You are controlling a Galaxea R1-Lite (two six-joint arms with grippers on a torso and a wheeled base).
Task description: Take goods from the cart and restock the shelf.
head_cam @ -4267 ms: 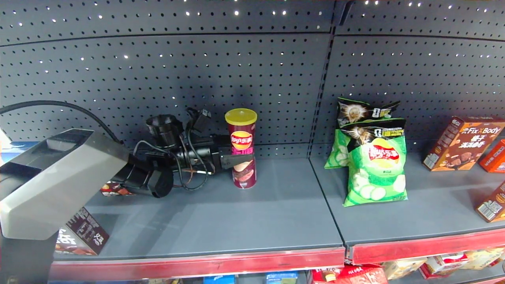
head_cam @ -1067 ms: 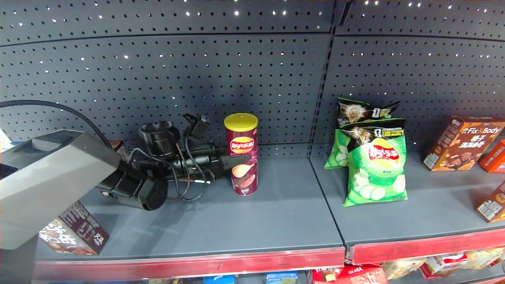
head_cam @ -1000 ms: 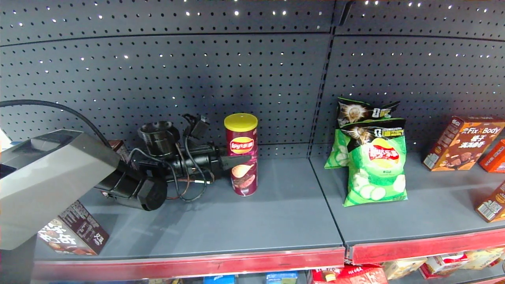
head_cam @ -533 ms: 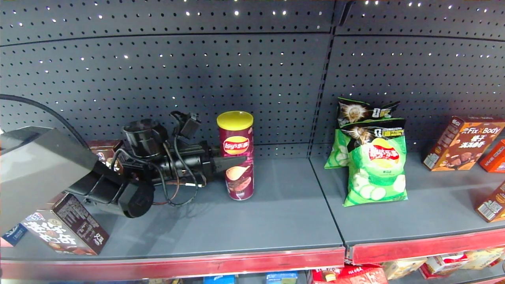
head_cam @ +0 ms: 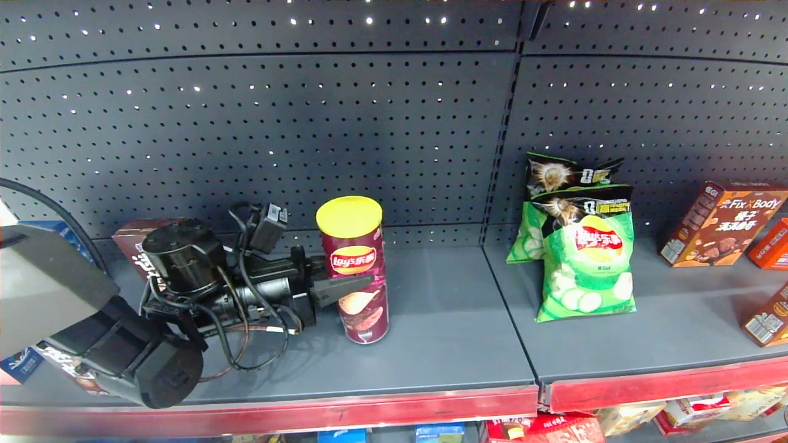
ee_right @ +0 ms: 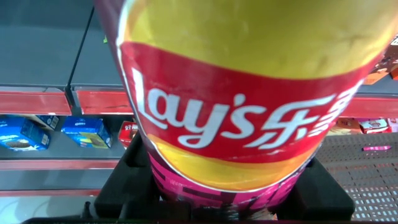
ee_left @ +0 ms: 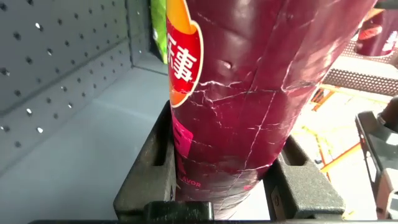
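Your left gripper (head_cam: 357,284) pinches the maroon cylindrical chip can with the yellow plastic lid (head_cam: 351,246) at mid-height. The can is upright over the left board of the grey metal shelf (head_cam: 443,332); you cannot tell whether its base touches. Green chip bags (head_cam: 585,264) stand well apart on the next board, while your right gripper (ee_right: 230,193) is clamped round a second maroon chip can (ee_right: 249,106).

Glossy chip can (head_cam: 352,261), matt metal shelf (head_cam: 443,335)
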